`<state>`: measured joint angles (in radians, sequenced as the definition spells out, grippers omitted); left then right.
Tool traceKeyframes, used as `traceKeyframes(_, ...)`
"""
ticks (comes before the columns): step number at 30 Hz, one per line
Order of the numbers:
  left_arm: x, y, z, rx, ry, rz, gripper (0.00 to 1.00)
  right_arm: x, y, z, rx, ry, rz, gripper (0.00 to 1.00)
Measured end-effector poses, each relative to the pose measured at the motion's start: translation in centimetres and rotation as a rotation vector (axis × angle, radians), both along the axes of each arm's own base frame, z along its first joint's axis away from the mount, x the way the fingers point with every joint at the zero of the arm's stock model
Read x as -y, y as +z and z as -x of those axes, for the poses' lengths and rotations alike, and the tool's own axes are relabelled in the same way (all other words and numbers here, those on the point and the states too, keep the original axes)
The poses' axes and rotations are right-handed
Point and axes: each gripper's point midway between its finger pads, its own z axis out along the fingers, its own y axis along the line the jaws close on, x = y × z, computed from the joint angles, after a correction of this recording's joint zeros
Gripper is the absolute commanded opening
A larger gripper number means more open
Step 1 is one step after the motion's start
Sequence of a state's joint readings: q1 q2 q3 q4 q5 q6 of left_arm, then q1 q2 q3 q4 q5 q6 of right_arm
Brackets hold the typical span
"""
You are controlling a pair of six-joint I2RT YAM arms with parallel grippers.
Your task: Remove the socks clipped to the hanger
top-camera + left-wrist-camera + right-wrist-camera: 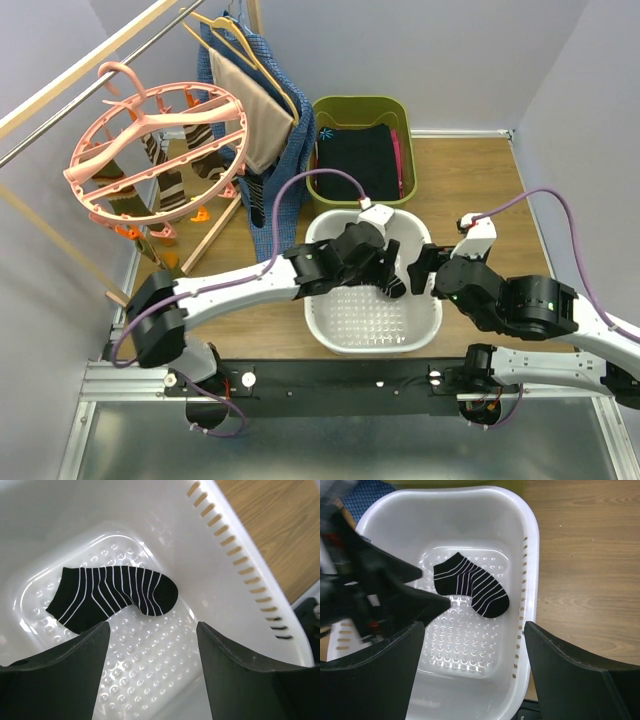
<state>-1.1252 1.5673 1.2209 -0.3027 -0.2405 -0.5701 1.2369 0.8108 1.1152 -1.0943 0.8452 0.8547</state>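
Blk sock [111,597], thin white stripes, flat in basket [175,525]; L fingers [55,680], R fingers [580,680] apart, empty.

The left arm [235,285] stretches forward to the right, and the left tool [152,626] points slantwise to the right, jaws wide apart, holding nothing. The right arm [540,305] bends inward; the right tool [474,625] is open too, empty.

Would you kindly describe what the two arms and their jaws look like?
The left arm and right arm have white links between chunky black joint housings, some showing a small green dot. A purple cable loops along each. The jaws of the left gripper and right gripper are matte black, broad and wedge-shaped, tapering to the tips.
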Motion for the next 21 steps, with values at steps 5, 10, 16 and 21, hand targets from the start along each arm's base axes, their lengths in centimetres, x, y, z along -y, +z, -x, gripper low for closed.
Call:
traceKeyframes(5,-2.7,5.7,1.4,0.059,-0.003,0.127,0.74,-1.3,-0.7,-0.2,-0.006,0.027,0.013,0.89)
traceKeyframes(10,-6.5,10.9,3.3,0.119,-0.002,0.264,0.73,-4.0,-1.5,-0.8,-0.013,0.070,0.032,0.89)
traceKeyframes(16,-11.8,16.6,6.9,0.195,-0.059,0.458,0.73,-8.2,-1.9,-2.0,-0.009,0.161,0.018,0.88)
traceKeyframes(21,-16.0,21.2,9.8,0.271,-0.113,0.628,0.73,-11.2,-2.1,-5.2,-0.013,0.215,0.001,0.89)
